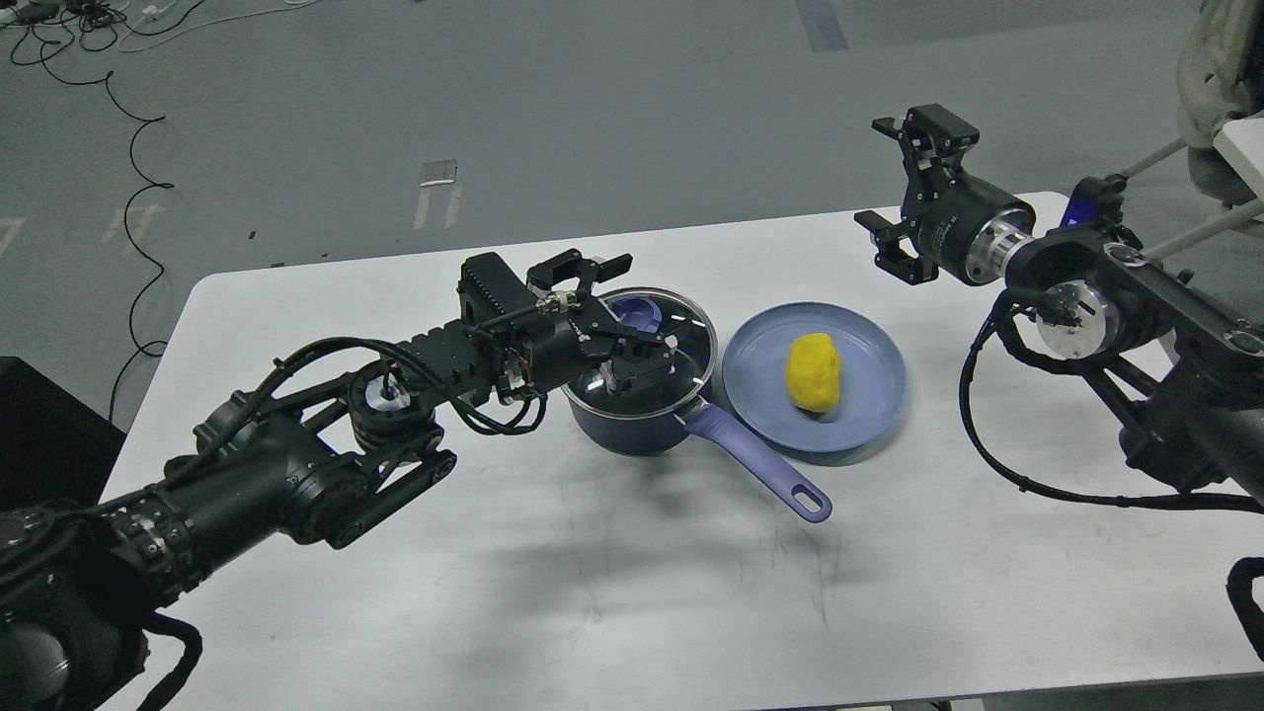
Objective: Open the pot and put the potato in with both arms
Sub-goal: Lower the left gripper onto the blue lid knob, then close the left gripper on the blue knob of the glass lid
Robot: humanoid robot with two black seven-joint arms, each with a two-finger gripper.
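The dark navy pot [632,431] stands mid-table with its glass lid [684,348] on and its lavender handle [760,472] pointing to the front right. My left gripper [614,318] is low over the lid, open, with one finger behind the purple knob [640,314] and one in front of it. The yellow potato [813,371] lies on a flat blue plate [875,395] just right of the pot. My right gripper [910,188] is open and empty, held in the air above the table's far right edge, behind the plate.
The white table [612,592] ends close behind the pot and plate. Black cables hang from my right arm [1116,306] over the table's right side. Chair legs and a white object [1234,138] stand off the far right corner.
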